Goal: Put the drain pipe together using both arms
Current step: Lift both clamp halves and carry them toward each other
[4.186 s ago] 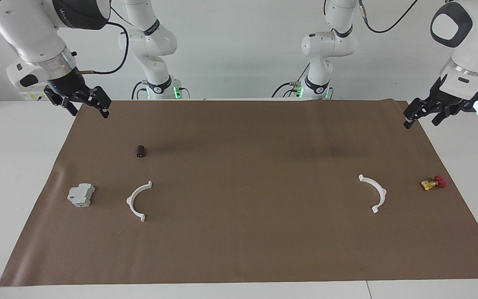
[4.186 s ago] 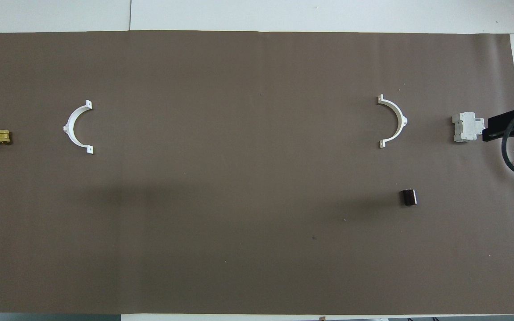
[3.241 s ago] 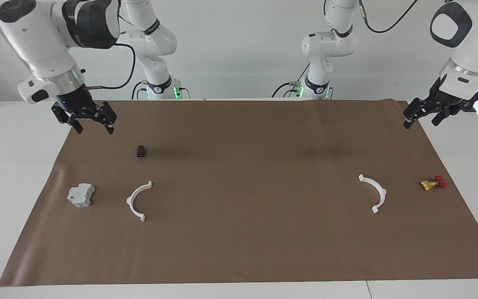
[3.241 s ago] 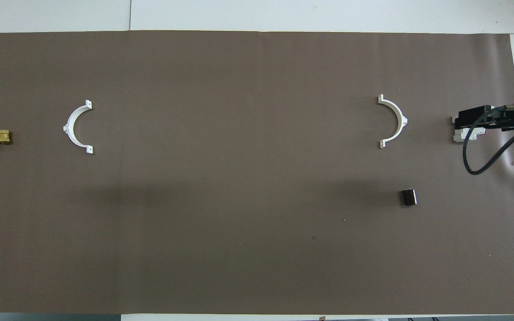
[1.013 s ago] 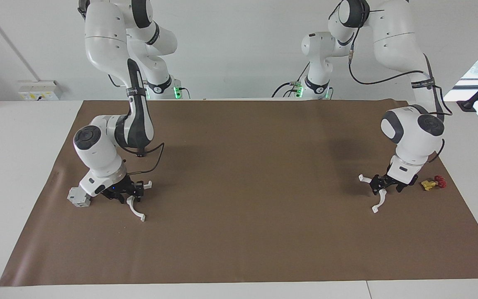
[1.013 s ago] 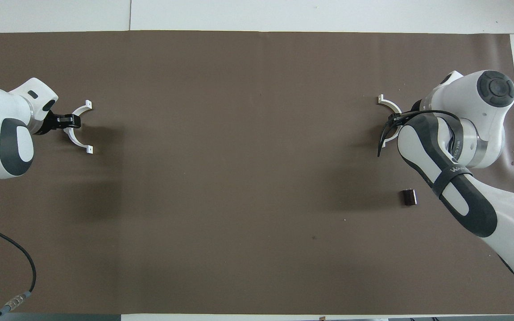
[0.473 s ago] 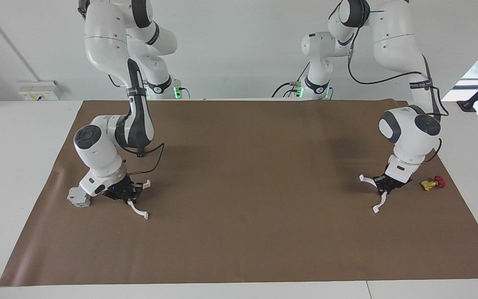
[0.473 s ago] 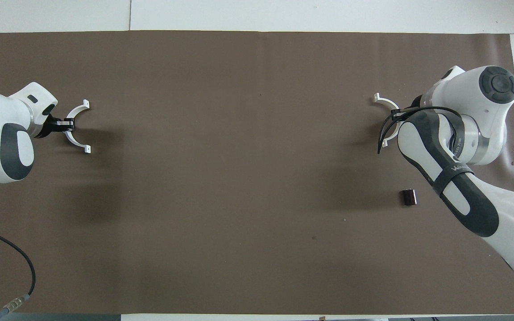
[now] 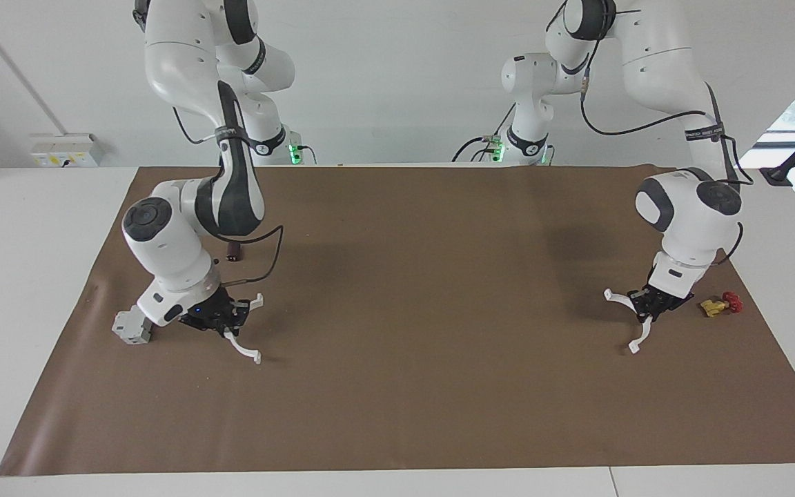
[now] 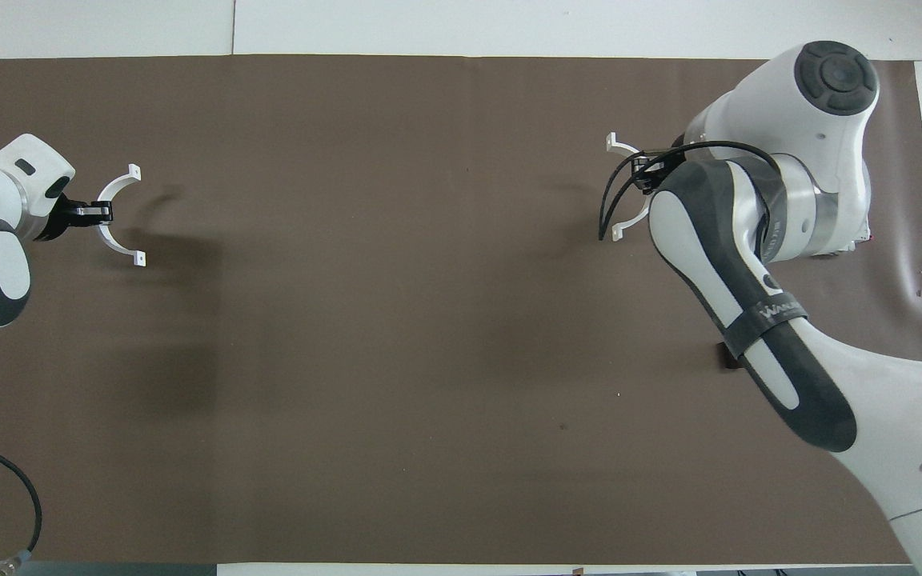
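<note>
Two white half-ring arcs of the drain pipe are each held in a gripper, a little above the brown mat point(image 9: 397, 310). My right gripper point(image 9: 227, 323) is shut on one arc point(image 9: 240, 345) near the right arm's end of the table. In the overhead view this arc point(image 10: 625, 147) sticks out from under the right wrist, which covers most of the right gripper point(image 10: 649, 178). My left gripper point(image 9: 648, 305) is shut on the other arc point(image 9: 640, 337) near the left arm's end. The overhead view also shows the left gripper point(image 10: 85, 211) and its arc point(image 10: 107, 190).
A grey boxy block point(image 9: 134, 326) lies beside the right gripper, toward the mat's edge. A small dark cylinder point(image 9: 233, 254) lies nearer to the robots. A brass valve with a red handle point(image 9: 718, 304) lies beside the left gripper.
Both arms came down from the table's ends and shut on the arcs. In the last half second both arcs rose off the mat; the right one moved toward the middle.
</note>
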Robot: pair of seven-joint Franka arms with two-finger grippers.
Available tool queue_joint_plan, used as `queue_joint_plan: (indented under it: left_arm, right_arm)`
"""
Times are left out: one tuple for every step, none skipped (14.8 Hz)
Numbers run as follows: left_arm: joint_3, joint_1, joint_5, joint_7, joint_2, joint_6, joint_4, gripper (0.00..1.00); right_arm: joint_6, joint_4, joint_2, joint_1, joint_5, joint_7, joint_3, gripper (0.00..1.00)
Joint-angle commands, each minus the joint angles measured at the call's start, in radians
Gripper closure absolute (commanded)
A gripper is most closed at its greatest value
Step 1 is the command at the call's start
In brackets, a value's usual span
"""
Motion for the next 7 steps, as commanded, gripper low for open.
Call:
queue_joint_plan:
  left_arm:
    - [0.003,0.002,-0.01,0.015,-0.066,-0.05,-0.026,1.0]
    - [0.003,0.004,-0.01,0.018,-0.086,-0.076,-0.026,1.0]
    - [0.003,0.004,-0.01,0.016,-0.098,-0.087,-0.026,1.0]
    - [0.002,-0.002,-0.01,0.012,-0.106,-0.096,-0.026,1.0]
    - [0.002,-0.011,-0.01,0.005,-0.106,-0.097,-0.026,1.0]
    - [0.002,-0.027,-0.01,-0.001,-0.104,-0.093,-0.026,1.0]
    - [0.003,-0.05,-0.01,-0.007,-0.103,-0.085,-0.024,1.0]
  right_arm:
    - [-0.034,0.074,0.033,0.083,0.004,0.162,-0.002,0.78]
    - [-0.019,0.074,0.033,0.123,0.005,0.214,0.0,0.78]
    - [-0.002,0.074,0.035,0.16,0.01,0.264,-0.002,0.78]
    - [0.021,0.074,0.038,0.183,0.011,0.307,-0.002,0.78]
    - [0.05,0.074,0.055,0.221,0.011,0.371,-0.002,0.78]
    - [0.084,0.074,0.072,0.267,0.007,0.431,-0.002,0.78]
    - [0.116,0.074,0.09,0.306,0.005,0.487,-0.002,0.78]
